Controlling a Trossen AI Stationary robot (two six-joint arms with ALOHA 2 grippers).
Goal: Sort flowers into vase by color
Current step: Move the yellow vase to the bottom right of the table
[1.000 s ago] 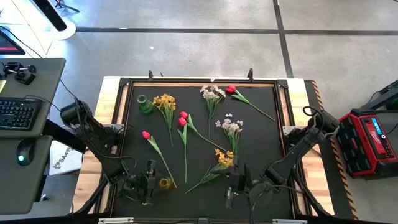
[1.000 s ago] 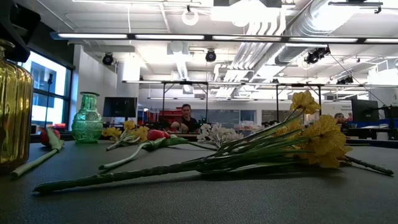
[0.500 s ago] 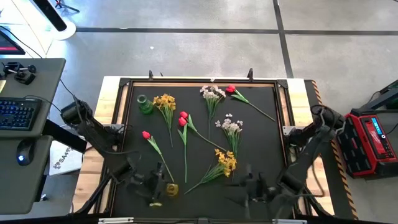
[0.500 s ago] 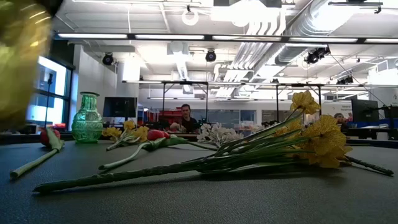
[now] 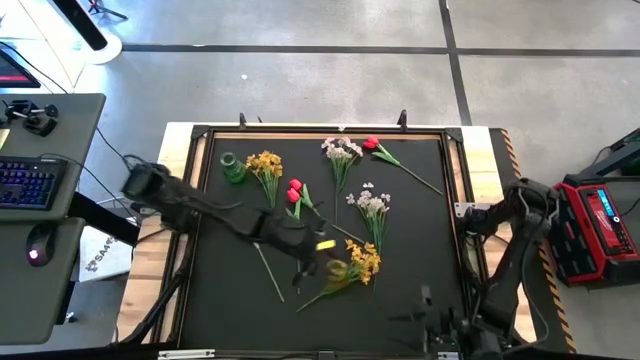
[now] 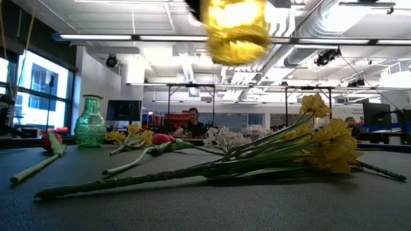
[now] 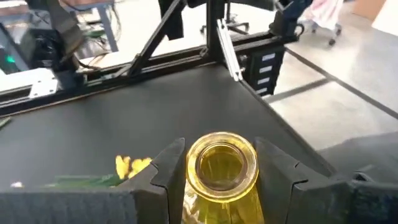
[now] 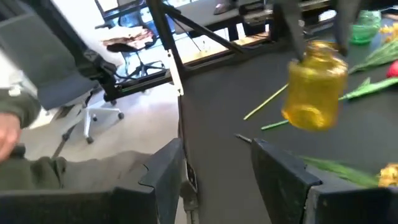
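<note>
Left end effector grips the yellow vase aloft; it should stay upright and land clear of the yellow spray.

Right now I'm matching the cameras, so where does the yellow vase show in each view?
High view: yellow vase mid-table, in the left claw.
Low view: top centre, lifted, blurred.
Left wrist view: bottom centre, between the fingers.
Right wrist view: upper right, off the table.
Shared landmark: the yellow flowers.

Black table bears scattered flowers and green vase.
</note>
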